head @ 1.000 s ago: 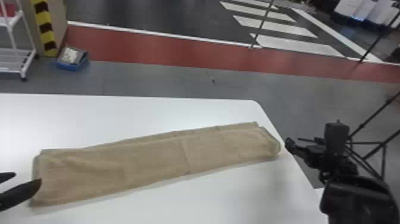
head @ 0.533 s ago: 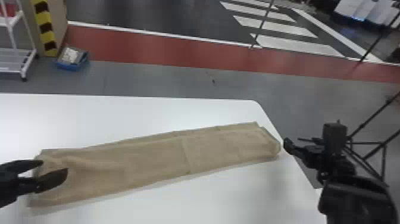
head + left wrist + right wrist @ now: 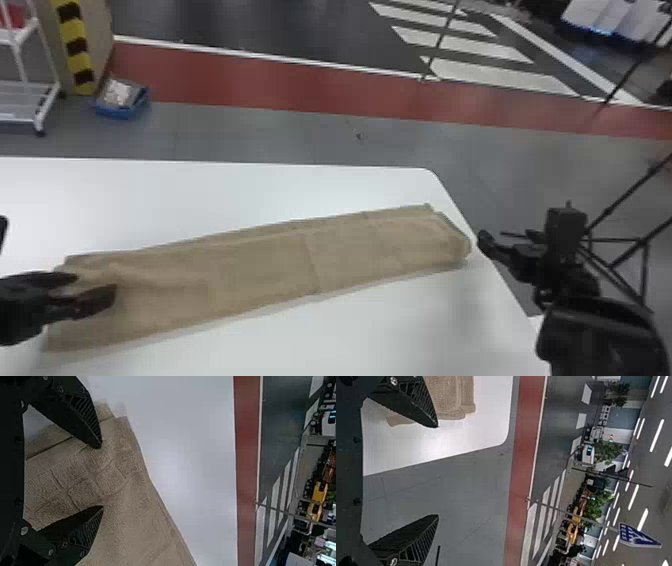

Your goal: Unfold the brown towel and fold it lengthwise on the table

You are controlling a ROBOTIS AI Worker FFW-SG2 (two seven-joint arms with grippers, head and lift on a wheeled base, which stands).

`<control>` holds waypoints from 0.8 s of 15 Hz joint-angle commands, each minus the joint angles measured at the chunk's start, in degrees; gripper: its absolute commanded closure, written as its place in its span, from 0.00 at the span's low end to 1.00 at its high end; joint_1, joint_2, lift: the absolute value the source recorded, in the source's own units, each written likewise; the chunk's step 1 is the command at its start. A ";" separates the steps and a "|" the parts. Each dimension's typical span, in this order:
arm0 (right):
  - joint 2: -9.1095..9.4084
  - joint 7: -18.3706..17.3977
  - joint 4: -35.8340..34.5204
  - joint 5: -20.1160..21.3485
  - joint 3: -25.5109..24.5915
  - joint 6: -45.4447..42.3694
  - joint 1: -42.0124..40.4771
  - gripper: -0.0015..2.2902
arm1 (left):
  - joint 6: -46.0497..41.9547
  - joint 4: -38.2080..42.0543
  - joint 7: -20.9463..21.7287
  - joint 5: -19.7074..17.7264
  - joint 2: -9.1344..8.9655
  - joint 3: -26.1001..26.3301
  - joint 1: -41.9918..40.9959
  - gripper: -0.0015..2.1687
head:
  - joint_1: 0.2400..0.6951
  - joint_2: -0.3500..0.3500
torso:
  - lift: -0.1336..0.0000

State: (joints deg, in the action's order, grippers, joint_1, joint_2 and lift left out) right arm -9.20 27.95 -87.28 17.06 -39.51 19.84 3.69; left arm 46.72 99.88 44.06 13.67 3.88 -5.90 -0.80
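Towel (image 3: 260,265) sits right under the left pincer (image 3: 100,477), which is spread well open with nothing clamped; can't tell if the tips touch the cloth. From there it runs as a long, narrow, layered strip towards the right pincer (image 3: 481,239), lying flat on the surface (image 3: 260,192). Its other end stops just short of that one, which hangs out past the surface's edge, wide open and empty.

Looks to me like it's pretty much in its lengthwise fold, so I'd guess the step in hand is tidying the end by the left pincer, where the cloth is a bit rumpled. If so, go down gently, take every layer at once and draw it away from the other pincer, low and slow. Grab only the top layer and you'll probably skew the fold. Pull too hard and the whole strip could slide, since nothing pins its other end. If a layer does need opening out first, pinch just that edge.

Head count, going outward: two pincers, one towel, one surface, then way beyond the surface one blue bin (image 3: 120,111) and one white rack (image 3: 30,102), both out past the left pincer.
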 commanded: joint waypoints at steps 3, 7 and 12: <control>-0.12 0.00 0.88 -0.18 0.14 -0.02 0.09 0.03 | 0.00 4.10 -1.08 -2.34 -0.01 -2.54 -1.48 0.09 | 1.00 0.00 | 0.18; -0.12 0.00 1.32 -0.09 0.14 -0.02 0.00 0.03 | 0.00 3.13 -3.11 -2.51 -0.19 -2.45 -0.95 0.07 | 1.00 0.00 | 0.18; -0.12 0.09 1.41 0.00 0.14 -0.02 -0.09 0.03 | 4.75 1.20 -3.11 -0.31 -0.19 -1.48 1.07 0.14 | 1.00 0.00 | 0.18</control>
State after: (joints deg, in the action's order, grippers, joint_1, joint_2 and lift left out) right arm -9.32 27.97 -85.88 17.05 -39.37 19.82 3.61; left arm 49.57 101.58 40.10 12.71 3.70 -7.56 -0.22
